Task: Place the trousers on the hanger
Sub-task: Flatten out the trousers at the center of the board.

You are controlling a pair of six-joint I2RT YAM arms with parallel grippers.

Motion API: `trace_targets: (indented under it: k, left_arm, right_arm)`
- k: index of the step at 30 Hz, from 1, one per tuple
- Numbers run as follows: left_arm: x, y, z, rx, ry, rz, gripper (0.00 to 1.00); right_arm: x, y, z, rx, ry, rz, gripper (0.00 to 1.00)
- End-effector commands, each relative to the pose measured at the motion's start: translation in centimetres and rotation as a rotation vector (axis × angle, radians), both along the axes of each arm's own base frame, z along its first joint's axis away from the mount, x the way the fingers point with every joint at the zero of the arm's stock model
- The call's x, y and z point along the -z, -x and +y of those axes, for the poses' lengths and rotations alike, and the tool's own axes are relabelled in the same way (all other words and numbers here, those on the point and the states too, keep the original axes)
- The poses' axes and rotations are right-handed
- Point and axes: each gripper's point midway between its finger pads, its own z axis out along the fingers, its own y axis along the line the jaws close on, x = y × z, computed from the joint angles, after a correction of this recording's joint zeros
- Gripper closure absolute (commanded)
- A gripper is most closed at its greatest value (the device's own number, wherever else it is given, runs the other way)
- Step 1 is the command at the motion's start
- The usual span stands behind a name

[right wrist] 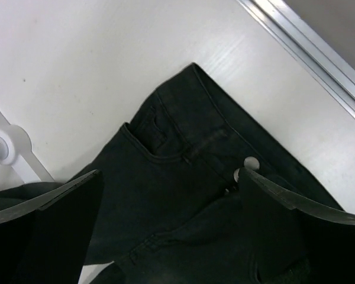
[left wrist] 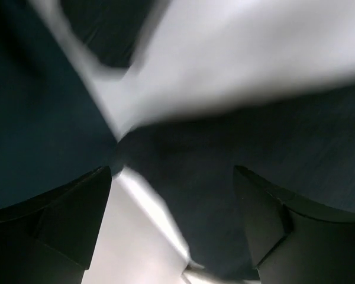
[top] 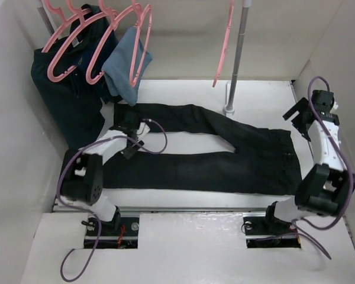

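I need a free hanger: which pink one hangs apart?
The pink hanger beside the upright pole, bare and alone; the other four bunch at top left with the dark garment and blue cloth.

**A:** Anyone got the tally on that one?

**B:** Yep, there were five pink hangers [top: 223, 44], one pair of black trousers [top: 213, 168], one navy garment [top: 65, 100], one light-blue cloth [top: 127, 65], one metal pole [top: 239, 53] and two arms [top: 326, 145].

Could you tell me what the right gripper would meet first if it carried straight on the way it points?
Most likely the trousers: the right gripper points down at their waist end, its fingers open above the cloth. How far above is unclear.
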Motion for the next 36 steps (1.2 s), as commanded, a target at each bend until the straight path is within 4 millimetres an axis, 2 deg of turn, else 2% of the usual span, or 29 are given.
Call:
trace_targets:
  k: [1,2,3,4,5,6,7,10,12,14,15,18,20,22,23,24,28,29,30,31,32,33,34,35,36]
  left_arm:
    - [1.0,-3.5,-1.8,-0.063,-0.005,-0.128,0.19]
    - [1.0,-4.4,-1.4,-0.089,-0.034,-0.153,0.19]
    - [-0.5,-6.3,-1.0,-0.125,-0.075,-0.227,0.15]
    - [-0.6,-7.1,-0.9,-0.151,-0.09,-0.253,0.15]
    - [0.1,-7.7,-0.7,-0.161,-0.115,-0.249,0.15]
    - [-0.2,-8.4,-0.7,-0.171,-0.122,-0.27,0.15]
    - [-0.2,-9.4,-1.4,-0.154,-0.124,-0.278,0.14]
    - [0.1,-10.5,-1.6,-0.136,-0.131,-0.288,0.13]
    - [1.6,-10.5,-1.5,-0.132,-0.159,-0.254,0.13]
    - [2.6,-10.4,-1.5,-0.114,-0.166,-0.223,0.17]
    - [3.2,-10.4,-1.6,-0.108,-0.162,-0.209,0.22]
    - [3.4,-10.2,-2.1,-0.101,-0.128,-0.18,0.22]
    - [2.8,-10.5,-2.9,-0.096,-0.074,-0.178,0.2]
    - [0.9,-11.0,-3.7,-0.084,-0.024,-0.188,0.17]
    - [0.6,-11.2,-4.1,-0.074,-0.003,-0.185,0.16]
    - [-0.6,-12.0,-5.1,-0.051,0.047,-0.194,0.13]
    - [1.0,-12.5,-6.6,0.042,0.031,-0.102,0.11]
    - [3.3,-12.2,-6.5,0.049,0.01,-0.047,0.12]
    - [4.2,-12.0,-6.3,0.045,-0.006,-0.026,0.19]
    - [5.0,-11.9,-6.1,0.041,-0.02,-0.008,0.19]
    - [6.1,-11.2,-5.9,0.042,-0.03,0.023,0.37]
    - [6.7,-10.8,-5.6,0.038,-0.045,0.039,0.51]
    - [7.1,-10.3,-5.4,0.029,-0.045,0.05,0.66]
    - [7.5,-9.3,-5.1,0.019,-0.046,0.067,0.86]
    - [6.4,-9.0,-4.3,0.001,-0.051,0.046,1.0]
  right_arm:
    - [-0.9,-3.1,0.7,-0.12,-0.018,-0.014,0.0]
    - [-0.7,-3.7,0.2,-0.11,-0.007,-0.011,0.0]
    - [-0.1,-3.9,-0.3,-0.095,0.002,0.009,0.0]
    - [0.0,-4.5,-0.5,-0.095,0.001,0.012,0.0]
    - [1.8,-5.1,-0.7,-0.095,-0.017,0.056,0.0]
    - [2.5,-5.6,-0.8,-0.095,-0.023,0.072,0.0]
    - [4.2,-6.3,-0.7,-0.118,-0.054,0.111,0.0]
    - [7.1,-7.0,0.2,-0.151,-0.111,0.171,0.0]
    - [9.7,-7.3,0.1,-0.15,-0.131,0.217,0.0]
    - [10.5,-7.8,-0.2,-0.143,-0.129,0.234,0.0]
    - [11.8,-8.0,-0.3,-0.142,-0.139,0.259,0.0]
    - [12.7,-8.2,-0.9,-0.125,-0.123,0.284,0.05]
    - [13.1,-8.1,-1.6,-0.102,-0.094,0.302,0.08]
    - [13.5,-8.1,-2.2,-0.098,-0.074,0.325,0.14]
    - [13.5,-8.1,-2.3,-0.092,-0.066,0.329,0.21]
    - [13.9,-7.9,-2.6,-0.094,-0.055,0.344,0.23]
    - [14.0,-7.7,-3.1,-0.081,-0.052,0.356,0.23]
    - [14.0,-7.7,-3.1,-0.08,-0.052,0.356,0.23]
    - [14.0,-7.7,-3.1,-0.08,-0.052,0.356,0.23]
    - [14.0,-7.6,-3.3,-0.083,-0.039,0.363,0.25]
    - [14.4,-7.1,-3.6,-0.073,-0.045,0.374,0.29]
    - [14.4,-7.1,-3.6,-0.073,-0.046,0.374,0.41]
    - [14.6,-6.9,-4.0,-0.063,-0.048,0.374,0.47]
    - [15.1,-6.1,-4.5,-0.046,-0.049,0.39,0.55]
    - [14.8,-6.3,-4.6,-0.045,-0.042,0.375,0.64]
